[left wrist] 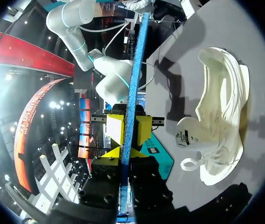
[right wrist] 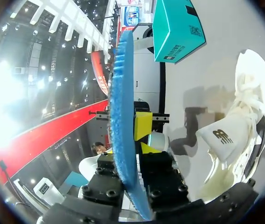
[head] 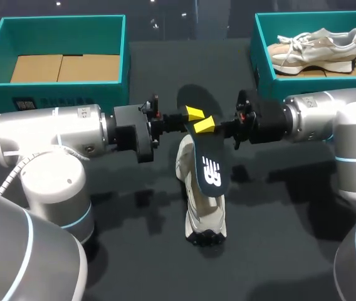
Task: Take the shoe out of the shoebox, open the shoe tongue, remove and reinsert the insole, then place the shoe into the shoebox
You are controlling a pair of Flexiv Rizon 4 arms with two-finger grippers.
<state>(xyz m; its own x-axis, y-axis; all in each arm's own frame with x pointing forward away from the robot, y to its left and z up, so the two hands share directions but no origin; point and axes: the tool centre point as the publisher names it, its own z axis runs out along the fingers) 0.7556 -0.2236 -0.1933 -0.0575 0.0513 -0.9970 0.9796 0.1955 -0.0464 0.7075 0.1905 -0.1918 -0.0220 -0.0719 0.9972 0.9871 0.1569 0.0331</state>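
Insole (head: 210,164) is hanging over the shoe (head: 204,216); the left gripper (head: 189,116) is clenching it from 9 o'clock, the right gripper (head: 209,126) from 3 o'clock.

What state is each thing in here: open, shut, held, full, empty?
insole: out of the shoe, held in the air above it.
left gripper: shut on the insole.
right gripper: shut on the insole.
white shoe: on the table, tongue pulled open.
left shoebox: open, no shoe inside.
right shoebox: open, holding a second shoe.
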